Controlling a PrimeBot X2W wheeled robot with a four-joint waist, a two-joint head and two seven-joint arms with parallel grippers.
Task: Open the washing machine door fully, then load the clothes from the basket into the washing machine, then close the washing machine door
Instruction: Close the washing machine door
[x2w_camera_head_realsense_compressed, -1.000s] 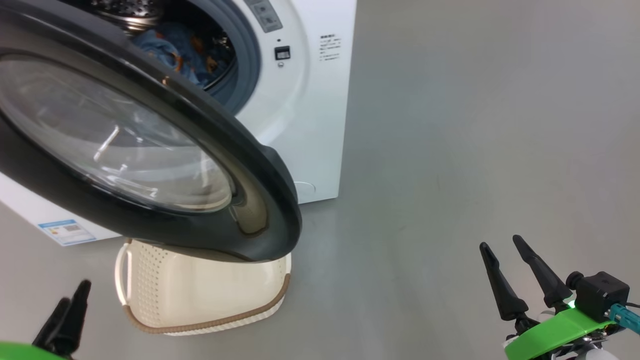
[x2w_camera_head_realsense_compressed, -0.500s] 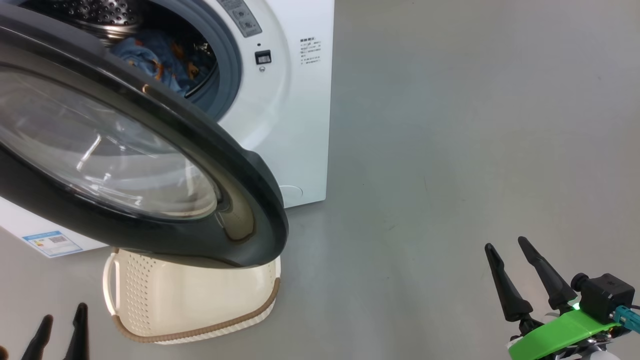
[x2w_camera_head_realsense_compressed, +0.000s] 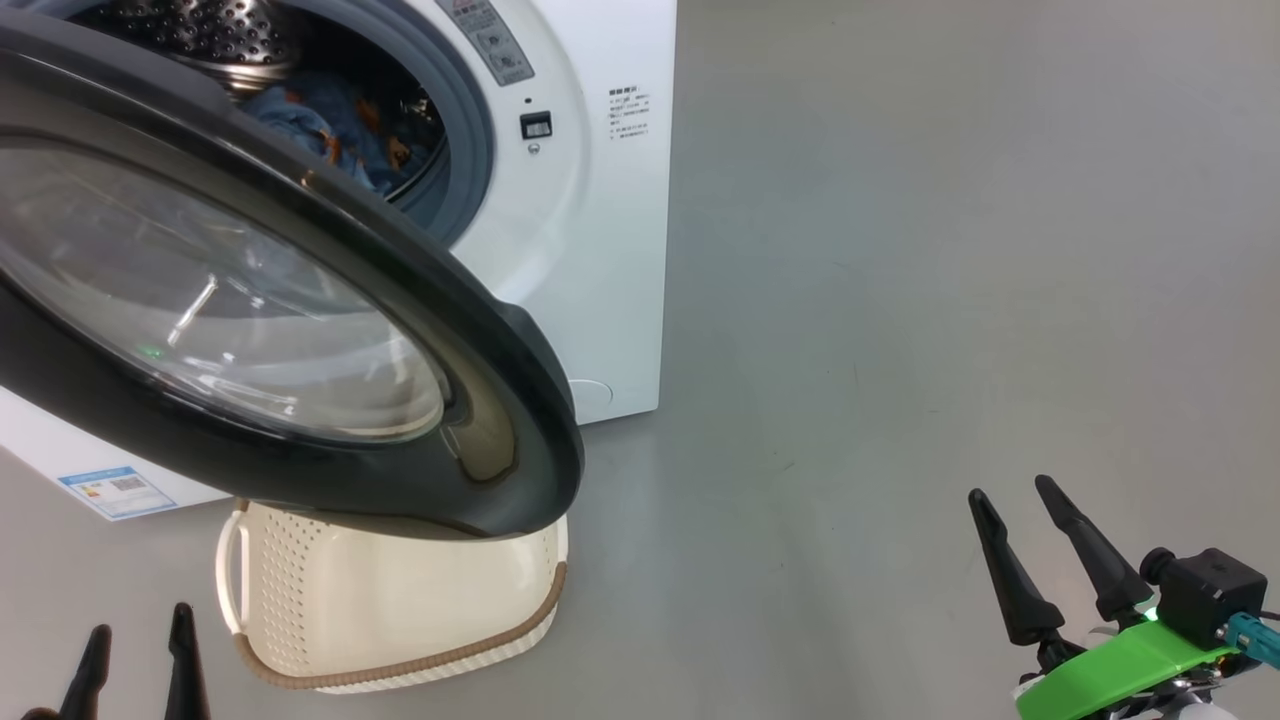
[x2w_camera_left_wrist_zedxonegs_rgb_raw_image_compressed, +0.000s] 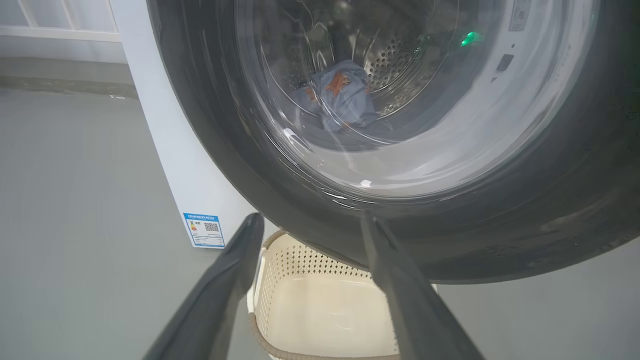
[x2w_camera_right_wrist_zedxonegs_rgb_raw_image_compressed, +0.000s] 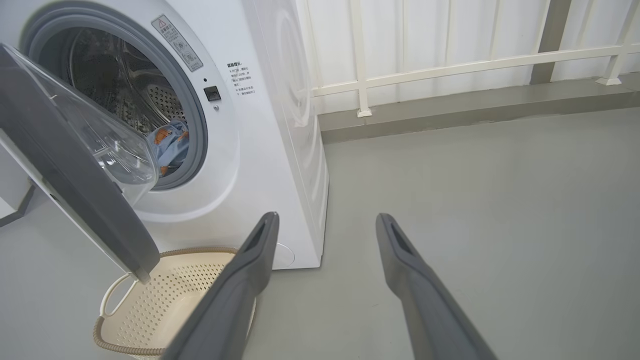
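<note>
washing machine door (x2w_camera_head_realsense_compressed: 380, 270) hanging over basket (x2w_camera_head_realsense_compressed: 330, 600), drum (x2w_camera_head_realsense_compressed: 215, 30) mouth uncovered, bare floor (x2w_camera_head_realsense_compressed: 950, 250) rightward

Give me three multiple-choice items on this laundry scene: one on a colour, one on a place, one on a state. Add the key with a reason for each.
1. What colour is the rim of the basket?
A) brown B) green C) blue
2. Where are the clothes?
A) in the basket B) inside the washing machine C) on top of that machine
3. How does the washing machine door stand?
A) shut B) swung open C) taken off

Key:
1 A: the woven-look band along the cream top edge is brown.
2 B: blue printed fabric lies in the drum, and the basket's visible inside is bare.
3 B: the door hangs out over the basket, leaving the drum mouth uncovered.
</note>
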